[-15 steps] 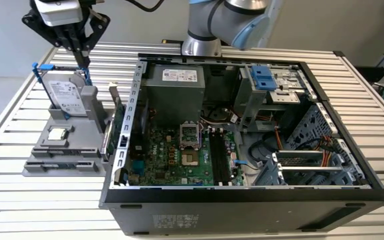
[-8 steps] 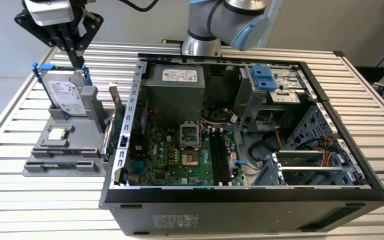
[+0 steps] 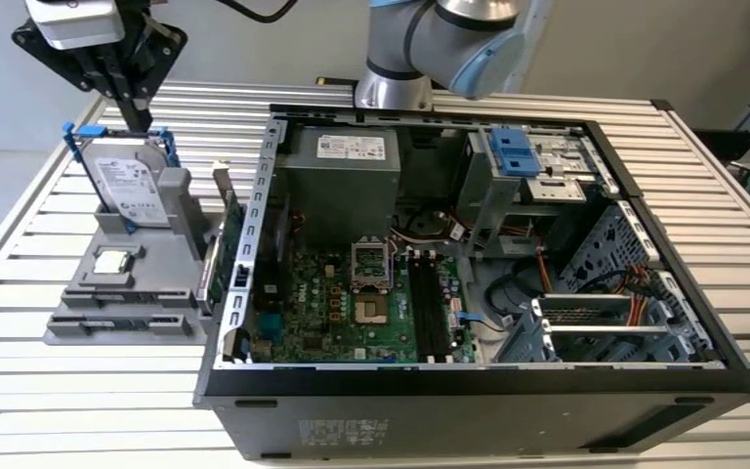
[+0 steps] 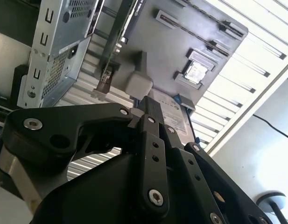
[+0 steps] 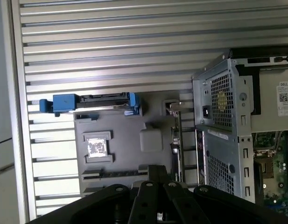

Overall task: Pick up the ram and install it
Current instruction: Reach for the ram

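Note:
My gripper hangs shut and empty over the far end of a grey parts holder at the exterior view's left, just above the upright hard drive. The ram stands edge-on in a long slot along the holder's near edge, seen as a thin dark strip. In the first wrist view the ram runs across the holder just off my fingertips, partly hidden by them. The open computer case lies to the exterior view's right, with black memory slots on its green motherboard.
A silver hard drive with blue rails stands in the holder, and a small square processor chip lies flat in it. A green expansion card stands between the holder and the case wall. Everything rests on a slatted metal table.

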